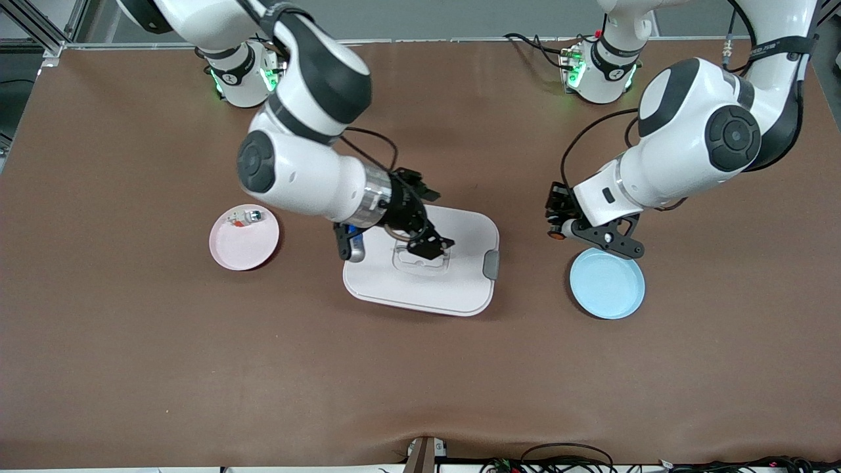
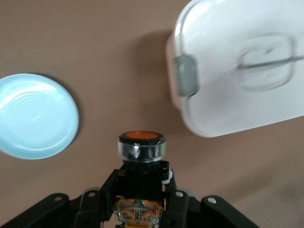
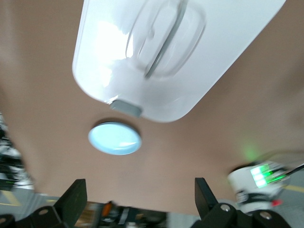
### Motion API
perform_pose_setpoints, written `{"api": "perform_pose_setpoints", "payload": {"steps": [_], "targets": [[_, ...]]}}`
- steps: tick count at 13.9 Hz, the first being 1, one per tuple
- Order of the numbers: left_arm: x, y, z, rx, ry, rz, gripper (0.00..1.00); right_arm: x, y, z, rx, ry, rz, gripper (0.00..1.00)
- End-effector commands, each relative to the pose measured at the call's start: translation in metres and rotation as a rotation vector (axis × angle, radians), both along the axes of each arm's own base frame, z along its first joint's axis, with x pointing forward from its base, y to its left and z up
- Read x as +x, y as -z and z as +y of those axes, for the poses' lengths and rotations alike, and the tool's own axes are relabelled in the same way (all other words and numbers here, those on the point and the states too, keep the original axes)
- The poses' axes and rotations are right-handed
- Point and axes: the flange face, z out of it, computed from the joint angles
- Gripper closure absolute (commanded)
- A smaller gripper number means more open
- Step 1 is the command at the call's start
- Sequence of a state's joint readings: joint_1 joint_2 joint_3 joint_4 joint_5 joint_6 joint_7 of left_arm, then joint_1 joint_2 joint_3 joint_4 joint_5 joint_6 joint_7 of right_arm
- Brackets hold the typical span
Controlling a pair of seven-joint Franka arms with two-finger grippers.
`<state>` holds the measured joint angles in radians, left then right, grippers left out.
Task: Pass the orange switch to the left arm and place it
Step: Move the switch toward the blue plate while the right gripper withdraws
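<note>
The left gripper [image 1: 558,222], right of the frame's middle, pinches the orange switch [image 2: 141,147] beside the blue plate [image 1: 607,284]. The right gripper [image 1: 430,246] is spread wide over the box [image 1: 420,279].

Two arms, one box [image 1: 420,276], one orange switch [image 1: 556,234], one pink plate [image 1: 244,238], one blue plate [image 1: 607,284].

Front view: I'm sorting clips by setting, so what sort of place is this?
Probably a robotics lab bench, not a home or a factory line. Two arms are bolted along one edge of a table under a brown cover, cables trail off its edge, and aluminium framing stands at a corner.
</note>
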<state>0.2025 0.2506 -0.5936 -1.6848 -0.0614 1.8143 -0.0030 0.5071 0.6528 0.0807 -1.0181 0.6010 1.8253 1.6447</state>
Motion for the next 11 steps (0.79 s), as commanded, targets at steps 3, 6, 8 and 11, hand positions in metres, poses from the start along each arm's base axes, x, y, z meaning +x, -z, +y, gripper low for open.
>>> {"api": "perform_pose_setpoints", "payload": {"steps": [3,6,8,11], "targets": [[0.008,0.033,0.072,0.125,0.251,-0.003,1.0,0.01,-0.033,-0.095,0.009,-0.351,-0.061,0.0],[0.013,0.06,0.106,0.149,0.433,-0.032,1.0,0.016,-0.034,-0.163,-0.065,-0.59,-0.119,0.0],[0.019,0.088,0.133,0.107,0.561,-0.095,1.0,0.018,-0.036,-0.212,-0.097,-0.76,-0.158,0.0],[0.03,0.12,0.143,0.041,0.759,-0.15,1.0,0.023,-0.038,-0.281,-0.097,-0.976,-0.198,0.0]]}}
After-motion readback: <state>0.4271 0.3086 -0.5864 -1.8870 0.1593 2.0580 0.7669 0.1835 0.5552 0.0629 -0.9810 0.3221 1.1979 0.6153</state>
